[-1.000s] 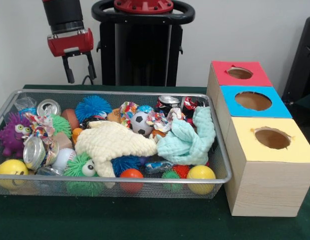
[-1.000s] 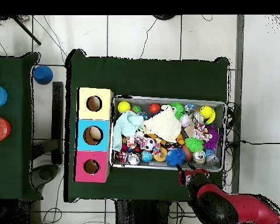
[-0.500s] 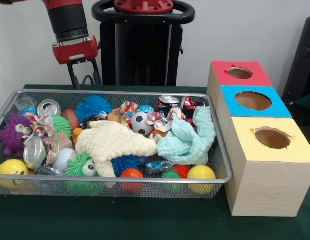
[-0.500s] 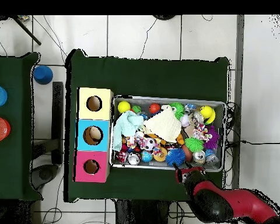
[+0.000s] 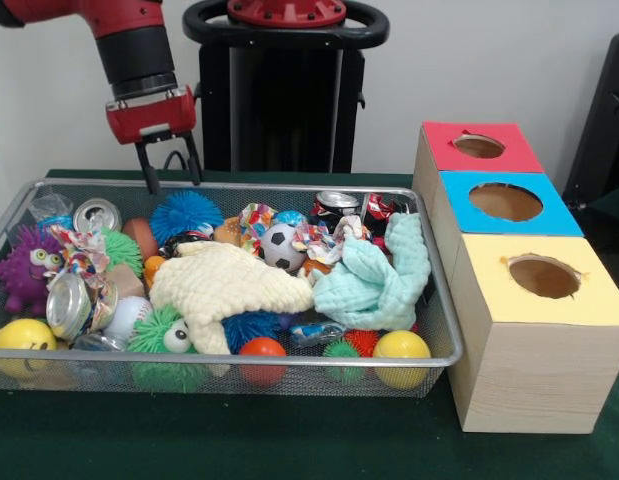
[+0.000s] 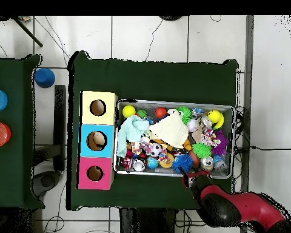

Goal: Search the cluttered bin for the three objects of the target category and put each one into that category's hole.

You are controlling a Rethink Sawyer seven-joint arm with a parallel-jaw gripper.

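Three target items appear still unpicked: wire bin (image 5: 429, 300) stays crammed w/ balls, cans, cloths. Gripper (image 5: 170, 178), fingers apart & empty, hangs over bin's rear edge near blue spiky ball (image 5: 185, 213); holes in boxes (image 5: 509, 205) show nothing inside.

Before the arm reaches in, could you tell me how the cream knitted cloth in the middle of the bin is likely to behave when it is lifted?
The cream cloth will probably be floppy: it drapes over the toys beneath it. Lifted by one edge, it would likely hang and unfold. It may drag neighbours, since it lies against the mint cloth and over the blue spiky ball.
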